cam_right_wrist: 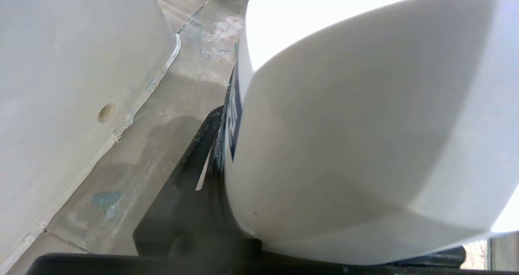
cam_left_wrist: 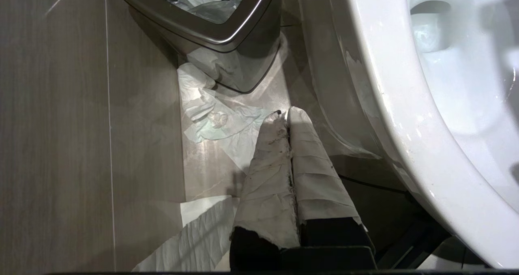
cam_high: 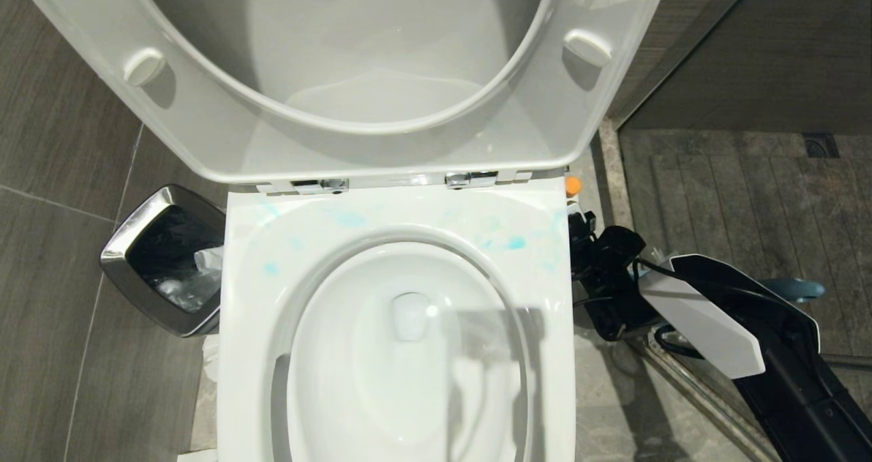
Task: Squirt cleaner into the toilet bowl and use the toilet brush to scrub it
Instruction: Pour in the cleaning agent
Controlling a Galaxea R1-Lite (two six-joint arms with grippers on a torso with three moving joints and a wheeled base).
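The white cleaner bottle [cam_right_wrist: 365, 137] fills the right wrist view between the right gripper's [cam_high: 584, 234] part-open fingers beside the toilet bowl [cam_high: 402, 237], grip uncertain, while the left gripper [cam_left_wrist: 287, 113] hangs pressed shut, empty, near the steel bin [cam_left_wrist: 227, 35]

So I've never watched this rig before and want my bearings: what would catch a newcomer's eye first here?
The large glossy white ceramic toilet bowl fills the middle of the head view, its white plastic seat and lid raised and blue smears on its rim. At its right side the right gripper reaches down at the small white plastic cleaner bottle with an orange cap. A square steel bin stands at its left.
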